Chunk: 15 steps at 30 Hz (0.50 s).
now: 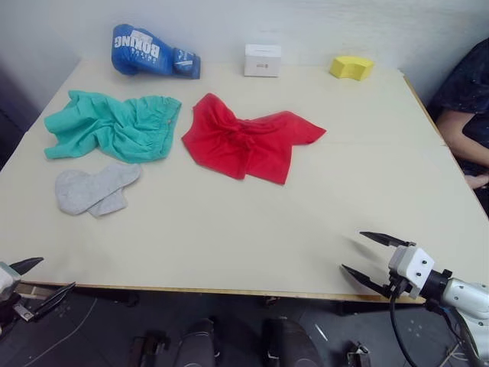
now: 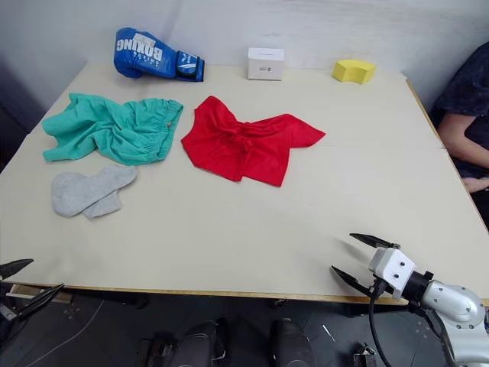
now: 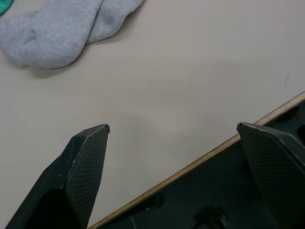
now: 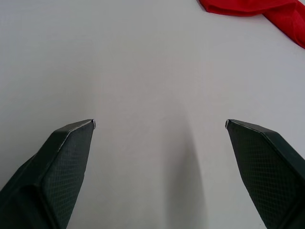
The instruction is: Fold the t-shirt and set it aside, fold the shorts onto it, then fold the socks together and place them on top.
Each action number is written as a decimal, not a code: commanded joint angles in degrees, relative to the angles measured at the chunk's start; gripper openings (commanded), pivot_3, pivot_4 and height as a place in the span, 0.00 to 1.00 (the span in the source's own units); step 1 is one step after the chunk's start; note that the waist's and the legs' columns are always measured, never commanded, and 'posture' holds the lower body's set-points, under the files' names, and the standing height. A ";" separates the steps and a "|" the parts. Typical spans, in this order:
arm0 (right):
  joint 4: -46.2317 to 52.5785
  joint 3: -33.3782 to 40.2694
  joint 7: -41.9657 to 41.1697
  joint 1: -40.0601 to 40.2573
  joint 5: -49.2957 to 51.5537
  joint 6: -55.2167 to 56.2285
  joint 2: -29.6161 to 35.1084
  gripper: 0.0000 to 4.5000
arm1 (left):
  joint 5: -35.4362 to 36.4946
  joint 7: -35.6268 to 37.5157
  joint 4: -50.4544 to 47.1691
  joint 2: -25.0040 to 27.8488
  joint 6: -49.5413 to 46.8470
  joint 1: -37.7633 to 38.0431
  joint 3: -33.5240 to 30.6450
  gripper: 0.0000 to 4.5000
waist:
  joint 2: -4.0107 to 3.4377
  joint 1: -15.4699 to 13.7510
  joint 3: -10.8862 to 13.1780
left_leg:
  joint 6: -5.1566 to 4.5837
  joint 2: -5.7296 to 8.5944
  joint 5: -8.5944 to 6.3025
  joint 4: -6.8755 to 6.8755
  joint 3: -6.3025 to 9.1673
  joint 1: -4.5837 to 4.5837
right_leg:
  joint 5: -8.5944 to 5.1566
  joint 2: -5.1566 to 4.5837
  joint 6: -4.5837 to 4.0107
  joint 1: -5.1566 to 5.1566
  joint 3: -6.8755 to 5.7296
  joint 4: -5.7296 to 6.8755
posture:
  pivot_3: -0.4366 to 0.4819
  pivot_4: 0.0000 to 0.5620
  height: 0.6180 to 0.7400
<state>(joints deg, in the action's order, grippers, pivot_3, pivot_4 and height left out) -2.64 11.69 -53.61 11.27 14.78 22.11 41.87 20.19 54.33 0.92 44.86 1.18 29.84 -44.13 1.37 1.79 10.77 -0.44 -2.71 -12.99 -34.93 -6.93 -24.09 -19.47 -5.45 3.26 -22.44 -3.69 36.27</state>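
1. Broad bare stretch of table (image 1: 252, 237) from the t-shirt (image 1: 248, 141) down to the near edge, free of clutter; near edge trimmed with a thin wooden strip, dark floor below it.
2. Right gripper (image 1: 367, 256) hovering over the near edge, well apart from the t-shirt on its right-hand near side, fingers spread wide, holding nothing; bare tabletop between the fingertips (image 4: 71, 143) in the right wrist view, a red corner of the t-shirt at the far end of that view.
3. Left gripper (image 1: 42, 279) just off the near edge, well apart from the t-shirt on its left-hand near side, fingers likewise parted and empty; table edge running between them in the left wrist view.
4. T-shirt crumpled near the table's middle, red, soft, bunched in folds at its centre, not yet folded.
5. Shorts (image 1: 114, 126) just left of the t-shirt, close but apart, teal-green, rumpled, gathered waistband toward the t-shirt.
6. Socks (image 1: 92, 189) left of and nearer than the t-shirt, just below the shorts, light grey, knit, lying overlapped.
7. Blue boxing glove (image 1: 153, 53) beyond the t-shirt at the far edge, padded and glossy; small white box (image 1: 262, 60) straight behind the t-shirt; yellow curved block (image 1: 351, 67) behind and to its right.
8. Seated person's arm (image 1: 462, 138) past the table's right edge, well clear of the t-shirt.
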 commanded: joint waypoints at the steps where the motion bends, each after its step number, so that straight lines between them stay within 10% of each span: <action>1: 0.12 1.93 0.34 -0.07 1.29 -0.09 0.24 1.00 | 0.95 0.73 -0.93 1.27 -2.41 0.54 -0.50 1.00 | 0.00 -0.01 0.00 | 0.00 0.00 0.00 0.00 0.00 0.00 | 0.00 0.00 0.00 0.00 0.00 0.00 | 0.48 0.27 1.00; 9: 3.12 1.52 4.90 -7.04 5.32 -9.07 -1.68 1.00 | 11.37 2.45 -12.64 6.66 -20.57 -8.15 5.03 1.00 | 0.00 -0.08 0.00 | 0.00 0.00 0.02 -0.06 0.00 0.02 | 0.04 0.01 0.07 0.03 0.00 0.12 | 0.48 0.27 1.00; 15: 1.54 -5.30 7.27 -21.51 -0.59 -12.28 -4.00 1.00 | 12.08 -7.80 -17.69 8.69 -42.12 -38.74 28.22 1.00 | -0.05 -0.34 -0.01 | 0.07 0.02 0.19 -0.14 0.01 0.03 | 0.27 0.01 0.43 0.02 -0.02 0.40 | 0.48 0.27 1.00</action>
<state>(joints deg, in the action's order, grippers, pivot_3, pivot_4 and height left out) -1.47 8.29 -47.25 -7.59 16.20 10.05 38.53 32.98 50.14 -15.12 53.68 -34.45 -2.92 -22.69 1.32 1.46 10.76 -0.38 -2.64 -12.71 -35.10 -6.90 -24.05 -19.20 -5.43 3.69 -22.41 -3.74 36.80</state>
